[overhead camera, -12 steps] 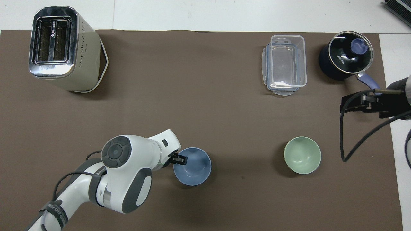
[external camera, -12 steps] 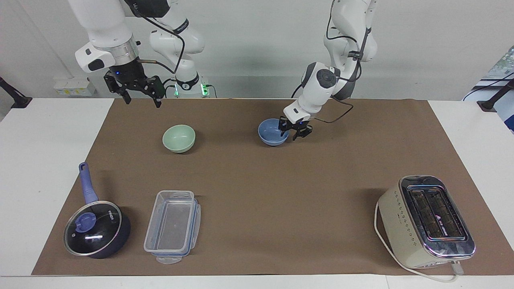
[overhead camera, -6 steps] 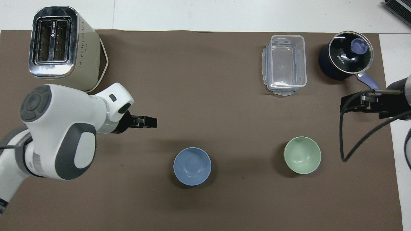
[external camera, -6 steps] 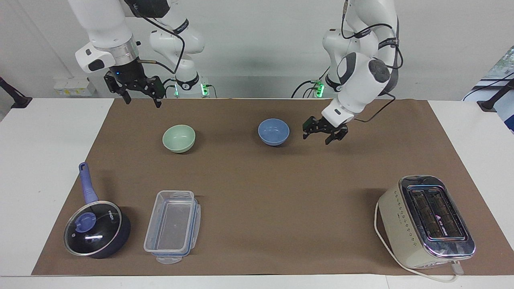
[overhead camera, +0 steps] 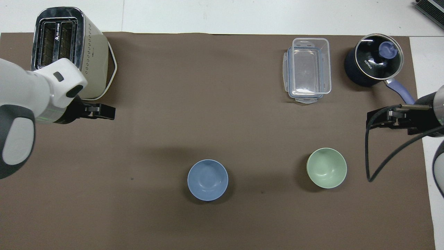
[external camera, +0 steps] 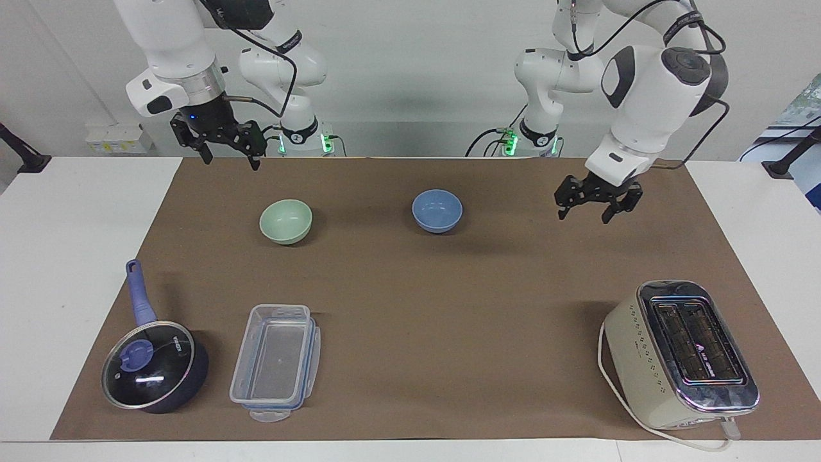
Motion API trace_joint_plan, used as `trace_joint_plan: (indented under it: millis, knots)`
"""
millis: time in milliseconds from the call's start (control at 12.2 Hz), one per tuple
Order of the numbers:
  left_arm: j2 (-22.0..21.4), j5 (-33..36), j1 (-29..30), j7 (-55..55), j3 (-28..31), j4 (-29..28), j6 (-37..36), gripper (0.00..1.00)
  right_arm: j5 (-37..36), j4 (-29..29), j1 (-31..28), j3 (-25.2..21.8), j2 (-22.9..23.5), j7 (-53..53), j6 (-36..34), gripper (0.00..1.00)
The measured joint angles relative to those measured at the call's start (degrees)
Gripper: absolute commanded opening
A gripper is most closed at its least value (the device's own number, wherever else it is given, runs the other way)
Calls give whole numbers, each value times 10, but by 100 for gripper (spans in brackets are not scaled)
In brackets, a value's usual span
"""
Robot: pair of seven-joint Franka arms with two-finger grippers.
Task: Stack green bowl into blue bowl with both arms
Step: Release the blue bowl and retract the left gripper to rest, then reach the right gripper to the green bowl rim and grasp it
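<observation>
Facing view, green bowl: the small round pale mint-green bowl [external camera: 285,221] stands upright on the brown paper mat [external camera: 410,301] that covers the white tabletop [external camera: 70,256], toward the right arm's end and near the robots.
Facing view, blue bowl: the small round light periwinkle-blue bowl [external camera: 437,210] stands upright and empty on the same mat, beside the green bowl but well apart from it.
Facing view, right gripper: the black right gripper [external camera: 226,146] hangs in the air over the mat edge close to the robots; its jaws are spread and carry nothing.
Facing view, left gripper: the black left gripper [external camera: 598,202] is raised over bare mat toward the left arm's end, well apart from the blue bowl; its jaws are spread and empty.
Facing view, step in hand: I judge that the green bowl is not yet picked, so the right arm, which is closest to it, should come down on it.
Overhead view, bowls: the green bowl [overhead camera: 326,168] and the blue bowl [overhead camera: 207,180] lie at almost the same distance from the robots, with free mat between them.
Overhead view, other things: the clear plastic lidded box [overhead camera: 307,70], the dark blue saucepan with glass lid [overhead camera: 376,59] and the cream and chrome toaster [overhead camera: 69,52] stand farther from the robots, out of the way.
Overhead view, advice: take the green bowl by one wall of its rim, one finger inside and one outside, lift it straight, keep it level, centre it over the blue bowl, lower until it seats, and only then let go.
Overhead view, risk: the smooth rim may slip or tilt if the pinch is shallow.
</observation>
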Motion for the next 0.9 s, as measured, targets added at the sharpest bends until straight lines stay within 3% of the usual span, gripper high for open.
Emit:
trace_joint_plan:
  millis: [409,900]
  knots:
    - [7,7,70,54,1,70,-72,100,5,-157,-13,0,-41,-28,115,100]
    - [34,24,78,56,0,158,-156,100,7,-325,-19,0,-41,-43,276,100]
